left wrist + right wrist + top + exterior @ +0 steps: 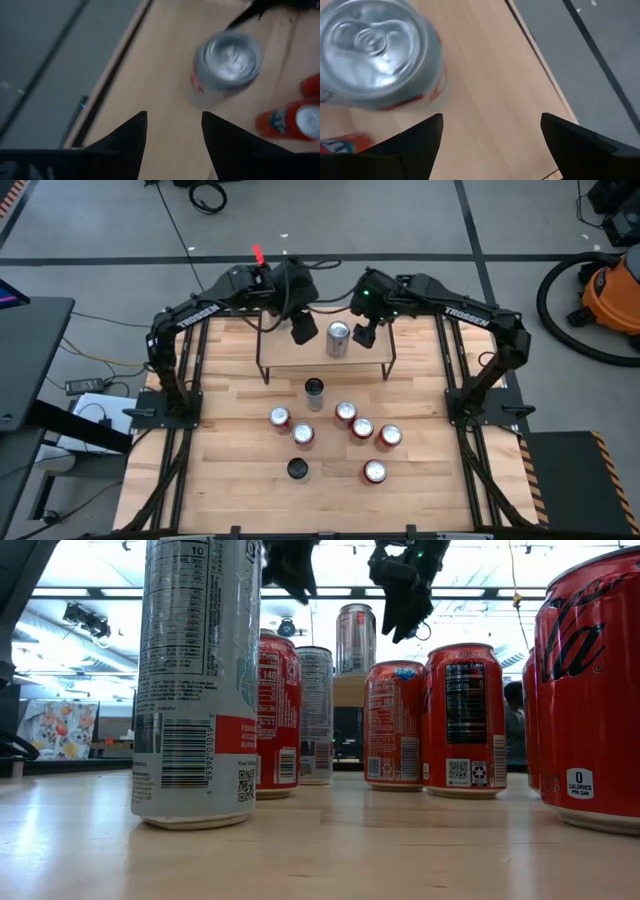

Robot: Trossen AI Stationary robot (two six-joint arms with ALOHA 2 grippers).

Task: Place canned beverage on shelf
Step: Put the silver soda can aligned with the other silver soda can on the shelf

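Observation:
A silver beverage can stands upright on its base on the light-wood shelf at the far middle of the table. It also shows in the low view as the can raised behind the nearer cans. My left gripper hovers just left of the can, open, with nothing between its fingers. My right gripper hovers just right of it, open wide and empty. Both point slanting down at the shelf board, with the can top ahead of them.
Several red cans stand grouped on the table in front of the shelf, with a tall silver can closest to it and a black-topped silver can nearer the front edge. The shelf's far edge borders the grey floor.

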